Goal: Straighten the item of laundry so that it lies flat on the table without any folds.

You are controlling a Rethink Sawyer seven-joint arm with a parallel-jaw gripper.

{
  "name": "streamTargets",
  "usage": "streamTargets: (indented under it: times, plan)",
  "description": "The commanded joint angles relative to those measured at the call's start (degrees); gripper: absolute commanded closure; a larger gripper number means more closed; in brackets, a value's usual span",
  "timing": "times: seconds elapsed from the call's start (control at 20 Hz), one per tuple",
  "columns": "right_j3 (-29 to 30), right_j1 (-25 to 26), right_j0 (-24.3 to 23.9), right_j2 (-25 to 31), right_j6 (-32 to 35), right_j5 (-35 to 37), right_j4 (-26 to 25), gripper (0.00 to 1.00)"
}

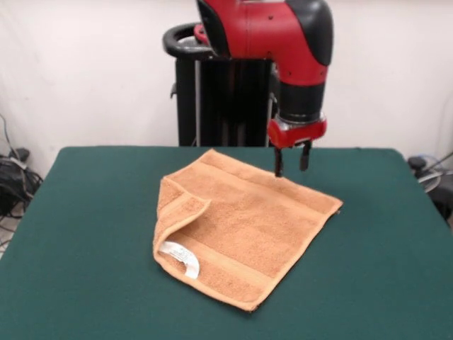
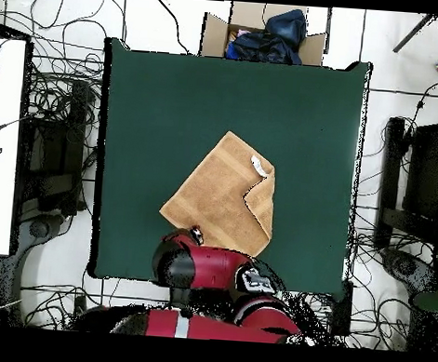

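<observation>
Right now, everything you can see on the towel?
The towel is orange-tan terry with woven bands, lying mostly flat and turned diagonally on the green table. One corner is folded over onto it, with a white tag showing beside the fold. The pincer, open, hangs at its far edge; contact unclear.

Item of laundry [image 1: 248, 227]: orange-tan terry, uniform in shade, crossed by woven band stripes of the same colour near its ends; a small white tag [image 1: 182, 258] is borne near one folded corner.

Table [image 1: 85, 234]: top covered in dark green, plain and unpatterned.

Arm [image 1: 269, 32]: red shell with black sections at the joints; a red collar is seen above the gripper [image 1: 291, 164], whose fingers are black.

Cardboard box [image 2: 214, 31]: tan, holding dark blue cloth [image 2: 275, 38].

Wall [image 1: 85, 78]: plain white.
</observation>
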Motion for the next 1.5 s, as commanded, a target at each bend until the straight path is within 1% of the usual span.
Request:
streamTargets:
  times: [0.05, 0.25, 0.55, 0.85, 1.5]
  plan:
    - [-1.04, 0.42, -0.1, 0.25, 15.56, 1.52, 4.98, 0.0]
    - [-1.83, 1.23, -0.97, 0.65, 14.78, 0.75, 4.44, 0.0]
    - [-9.02, 3.73, -2.68, 0.4, 10.48, 2.88, 3.25, 0.0]
    - [-13.74, 5.87, -5.12, 0.98, 7.47, 4.51, 1.52, 0.0]
    - [-18.64, 9.03, -8.5, 2.46, 5.27, 5.31, -1.3, 0.0]
